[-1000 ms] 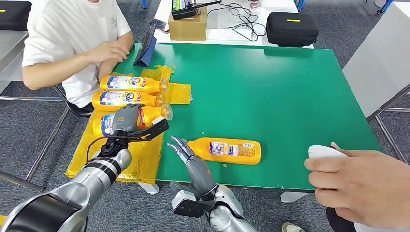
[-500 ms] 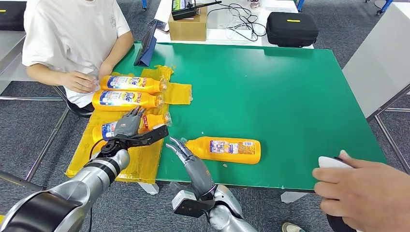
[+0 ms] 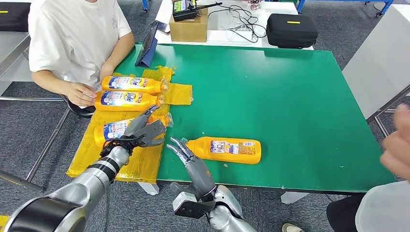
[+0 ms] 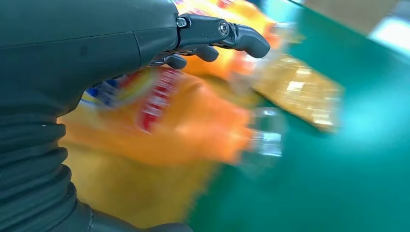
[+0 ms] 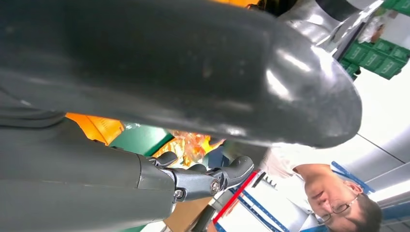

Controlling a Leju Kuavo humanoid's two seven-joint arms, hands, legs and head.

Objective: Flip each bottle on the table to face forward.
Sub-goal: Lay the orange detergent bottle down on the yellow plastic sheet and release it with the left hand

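Observation:
Three orange bottles lie on a yellow mat (image 3: pixel 145 162) at the green table's (image 3: pixel 290 96) left side: a far one (image 3: pixel 130 83), a middle one (image 3: pixel 125 99) and a near one (image 3: pixel 110 131), their caps pointing right. My left hand (image 3: pixel 144 130) hovers open by the near bottle's neck; in the left wrist view its fingers (image 4: pixel 217 34) spread above the blurred bottle (image 4: pixel 183 130). A fourth bottle (image 3: pixel 227 150) lies on bare green with its back label up. My right hand (image 3: pixel 186 155) is open, fingertips just short of that bottle's cap, and its fingers (image 5: pixel 193 181) hold nothing.
A person in a white shirt sits at the table's left, one hand (image 3: pixel 80 93) at the middle bottle's base. Another person's hand (image 3: pixel 399 145) is at the right edge. A blue stand (image 3: pixel 147 48), cardboard box (image 3: pixel 188 24) and black case (image 3: pixel 291 29) sit at the back.
My left hand opened wider and shifted toward the near bottle's neck. The hand at the right edge pulled away with its white object. The seated person's hand came down to the middle bottle.

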